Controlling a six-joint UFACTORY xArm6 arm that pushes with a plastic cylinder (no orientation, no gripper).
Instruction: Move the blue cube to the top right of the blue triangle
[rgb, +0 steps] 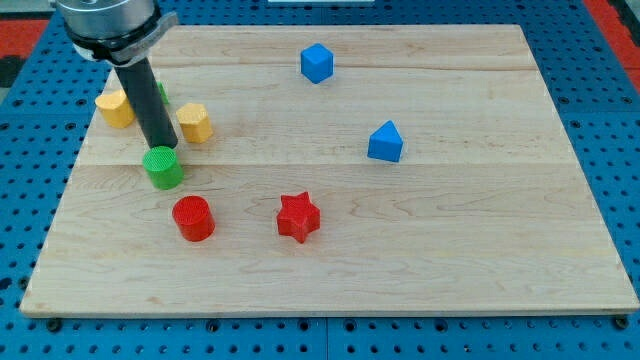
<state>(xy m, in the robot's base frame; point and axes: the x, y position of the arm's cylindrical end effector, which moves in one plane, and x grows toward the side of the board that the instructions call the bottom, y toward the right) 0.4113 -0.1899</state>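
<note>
The blue cube (316, 62) sits near the view's top, midway across. The blue triangle (385, 142) lies below it and to the right, about mid-height on the board. My tip (160, 148) is at the view's left, right behind the green cylinder (163, 167) and touching or almost touching it. The tip is far left of both blue blocks.
A yellow block (116, 108) and a yellow hexagon-like block (194, 122) flank the rod. A green block (161, 92) is mostly hidden behind the rod. A red cylinder (193, 218) and a red star (298, 217) lie lower down. The wooden board (500, 250) rests on a blue pegboard.
</note>
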